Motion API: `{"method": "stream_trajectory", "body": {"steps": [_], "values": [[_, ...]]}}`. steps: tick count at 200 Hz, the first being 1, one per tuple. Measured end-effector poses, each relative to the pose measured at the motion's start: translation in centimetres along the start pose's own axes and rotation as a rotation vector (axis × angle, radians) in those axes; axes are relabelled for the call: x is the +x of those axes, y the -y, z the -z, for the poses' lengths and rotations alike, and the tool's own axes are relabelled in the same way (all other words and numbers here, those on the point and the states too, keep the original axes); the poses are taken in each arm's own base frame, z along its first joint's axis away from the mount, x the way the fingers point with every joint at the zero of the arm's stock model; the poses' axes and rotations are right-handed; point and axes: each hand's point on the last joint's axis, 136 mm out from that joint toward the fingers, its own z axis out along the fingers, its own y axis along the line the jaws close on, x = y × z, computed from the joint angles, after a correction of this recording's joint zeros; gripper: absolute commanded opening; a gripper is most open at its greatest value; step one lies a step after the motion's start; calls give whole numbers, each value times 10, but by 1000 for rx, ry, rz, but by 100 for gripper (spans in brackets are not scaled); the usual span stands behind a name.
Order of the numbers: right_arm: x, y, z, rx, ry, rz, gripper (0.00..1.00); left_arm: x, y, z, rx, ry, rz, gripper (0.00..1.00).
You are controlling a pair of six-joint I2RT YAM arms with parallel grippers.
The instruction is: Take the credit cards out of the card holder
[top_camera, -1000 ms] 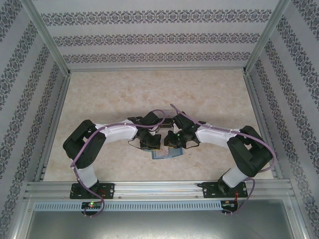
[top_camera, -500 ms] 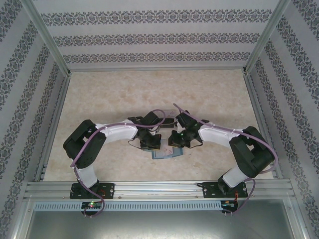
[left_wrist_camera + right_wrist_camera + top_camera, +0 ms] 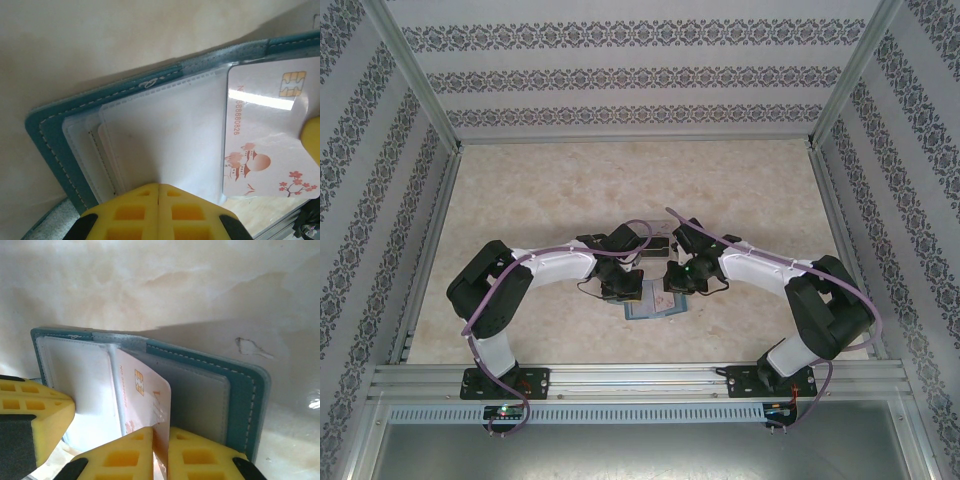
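1. Step in hand: judged to be the extraction of one card [image 3: 142, 390] from the holder [image 3: 655, 310], which is lying open on the table [image 3: 620, 180] between the two wrists.
2. The left gripper [image 3: 159, 212] is clenched, fingers meeting, and is bearing on the clear sleeve [image 3: 165, 130] at the holder's near edge. It appears to be pinning the holder flat; whether it is pinching the sleeve itself cannot be told.
3. The right gripper [image 3: 160, 452] is grasping the white card by its near edge. The card is standing tilted up from the holder's spine, partly clear of its pocket.
4. Next move: the right gripper is likely needing to draw the card straight away from the spine, along the pocket's opening, while the left is holding the holder down. A skewed pull is risking dragging the holder along.
5. Whether the stacked sleeves are hiding further cards cannot be told.
6. Surface: pale, marbled beige, smooth and faintly glossy.
7. Room: patterned walls [image 3: 640, 75] are enclosing the table beyond the holder; an aluminium rail [image 3: 640, 378] is carrying the arm bases on its near side.
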Motion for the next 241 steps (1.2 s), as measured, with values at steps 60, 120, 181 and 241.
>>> {"method": "stream_trajectory", "body": {"steps": [60,120,181,241], "values": [[-1,1,3,18,2,19,14,0,0,0,1,-1,0,0],[2,-1,2,20,-6,25,20,0,0,0,2,-1,0,0],[7,-7,4,15,-10,17,20,0,0,0,2,-1,0,0],[9,-13,8,4,-4,14,17,0,0,0,2,-2,0,0]]}}
